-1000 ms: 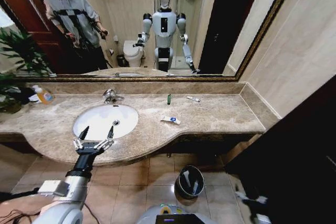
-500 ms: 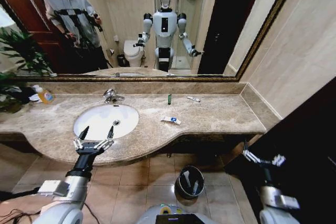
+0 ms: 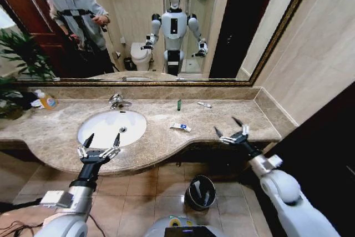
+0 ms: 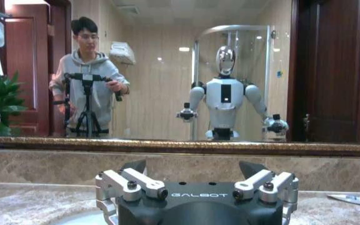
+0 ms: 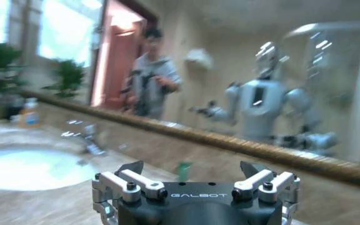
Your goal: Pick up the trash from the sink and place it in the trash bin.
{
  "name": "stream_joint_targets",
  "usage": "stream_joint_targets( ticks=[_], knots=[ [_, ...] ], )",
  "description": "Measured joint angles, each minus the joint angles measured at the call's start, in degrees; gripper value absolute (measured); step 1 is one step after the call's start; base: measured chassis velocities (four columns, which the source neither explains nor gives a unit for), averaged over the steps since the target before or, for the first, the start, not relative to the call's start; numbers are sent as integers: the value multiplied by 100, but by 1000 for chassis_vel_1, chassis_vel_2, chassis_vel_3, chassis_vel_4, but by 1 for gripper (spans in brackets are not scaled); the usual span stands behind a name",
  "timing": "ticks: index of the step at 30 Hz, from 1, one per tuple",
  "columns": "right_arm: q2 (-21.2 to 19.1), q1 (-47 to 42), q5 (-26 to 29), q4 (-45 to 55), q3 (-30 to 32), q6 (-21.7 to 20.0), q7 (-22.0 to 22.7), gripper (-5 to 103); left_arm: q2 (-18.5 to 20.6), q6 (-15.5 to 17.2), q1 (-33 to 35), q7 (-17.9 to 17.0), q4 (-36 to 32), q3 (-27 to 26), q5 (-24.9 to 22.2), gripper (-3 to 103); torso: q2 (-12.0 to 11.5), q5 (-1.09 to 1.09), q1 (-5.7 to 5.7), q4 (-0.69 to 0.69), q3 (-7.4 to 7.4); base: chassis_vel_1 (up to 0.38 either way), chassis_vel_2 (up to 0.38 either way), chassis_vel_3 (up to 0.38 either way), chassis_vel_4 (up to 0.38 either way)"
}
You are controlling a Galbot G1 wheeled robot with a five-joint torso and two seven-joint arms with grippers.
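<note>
**Both claws spread wide and empty over the marble counter's front edge.**

Your left gripper [image 3: 101, 143] sits in the lower left of the head view, its dark pointed fingers fully apart and gripping nothing, at the near rim of the sink [image 3: 94, 131], a smooth white oval basin that looks bare inside, with a chrome faucet [image 3: 117, 101] behind it. Your right gripper [image 3: 229, 129] hangs centre-right, equally wide and empty, over the mottled brown countertop [image 3: 50, 131]. The trash lies on that stone: a flat white-blue packet [image 3: 179, 127] at centre, long axis running left-right and slightly tilted; a tiny green bottle [image 3: 179, 104] upright by the back ledge; a thin wrapped stick [image 3: 204, 104] lying aslant just right of it. The trash bin [image 3: 200, 192], round, black and glossy-rimmed, stands on the tiled floor at bottom centre; you cannot tell its contents.
</note>
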Motion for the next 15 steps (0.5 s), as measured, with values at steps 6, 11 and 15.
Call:
stream_joint_targets(
  ticks=[6,11,15],
  knots=[
    [-443,1036,1,-588,-1123,-228,-92,100,0,0,0,0,0,0,0,100,0,0,0,0,0,0,0,0,0],
    [-540,1760,-10,-991,-1894,-407,-120,100,0,0,0,0,0,0,0,100,0,-1,0,1,0,0,0,0,0],
    [-478,2174,-157,-1353,-2390,-465,-113,100,0,0,0,0,-1,-1,0,100,0,0,0,0,0,0,0,0,0]
  ],
)
